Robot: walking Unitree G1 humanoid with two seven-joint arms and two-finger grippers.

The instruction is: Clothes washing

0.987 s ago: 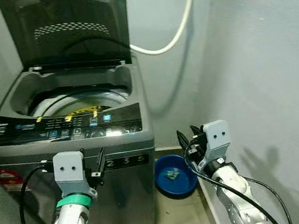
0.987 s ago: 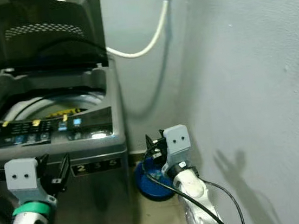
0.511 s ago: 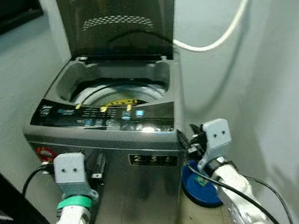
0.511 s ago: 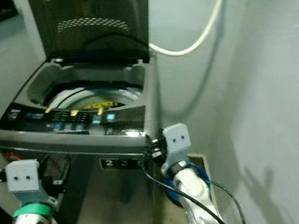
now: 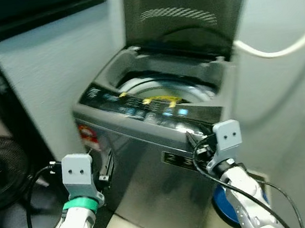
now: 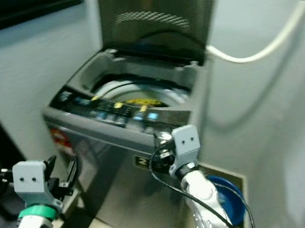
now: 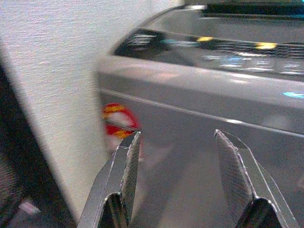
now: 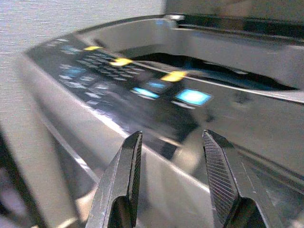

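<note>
A: What is being noticed as changed since a second ago?

B: The whole scene is being shifted in the head views, so the camera is being turned, not the things. The washing machine (image 5: 167, 145) is now being seen from its front left corner, and a dark space with a black fan (image 5: 1, 171) is being brought into view at the left. The blue basin (image 6: 230, 204) on the floor is being half hidden behind the right arm.

A: What does it mean for the washing?

B: It is judged that the robot is being turned away, maybe to fetch clothes. The lid (image 5: 185, 15) is being kept upright and the drum (image 5: 160, 88) is lying open, with no clothes made out inside.

A: And the claws?

B: The left gripper (image 7: 178, 164) is being held released, near the machine's grey front wall, with nothing between its ridged black fingers (image 7: 126, 171). The right gripper (image 8: 171, 166) is being held parted too, just before the glossy control panel (image 8: 118, 80), with nothing grasped.

A: The materials?

B: Smooth grey metal, dark shiny plastic, small yellow and blue lit marks, a white bendy hose (image 5: 278, 48).
</note>
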